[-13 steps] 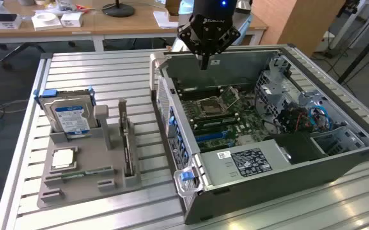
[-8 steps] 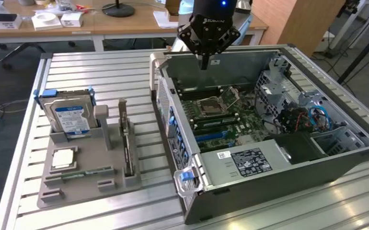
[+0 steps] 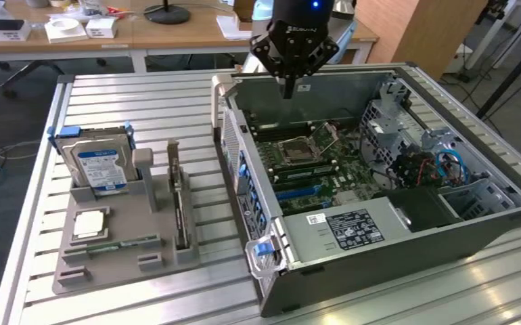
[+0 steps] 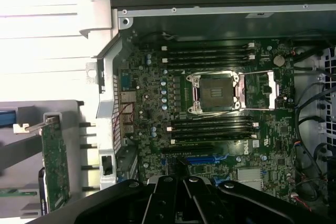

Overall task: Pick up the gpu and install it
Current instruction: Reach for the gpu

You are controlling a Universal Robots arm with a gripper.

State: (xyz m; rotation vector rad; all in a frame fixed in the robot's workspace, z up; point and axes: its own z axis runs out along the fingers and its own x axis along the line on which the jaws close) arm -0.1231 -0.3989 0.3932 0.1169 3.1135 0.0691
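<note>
The black robot gripper (image 3: pixel 287 91) is hanging vertically over the far edge of the open grey-and-black metal computer case (image 3: pixel 378 271), wrist above and fingertips pointing straight down. Its jaws are pressed together and are carrying nothing.

In the wrist view, the closed gripper (image 4: pixel 181 184) is sitting nearest the camera. Below it, the green motherboard (image 4: pixel 210 93) is showing its square silver processor socket (image 4: pixel 215 92), black memory slots and a blue expansion slot (image 4: pixel 199 158).

The gpu, a thin flat dark circuit card with a narrow silver bracket (image 3: pixel 180 210), is standing on edge in a grey moulded holder tray (image 3: pixel 125 230) beside the case, well apart from the gripper. The wrist view is showing the gpu (image 4: pixel 55 169) edge-on.

The exterior view is adding the boxy hard drive with a blue-white label (image 3: pixel 103 166) in the same tray and the slatted aluminium table (image 3: pixel 152 101).
</note>
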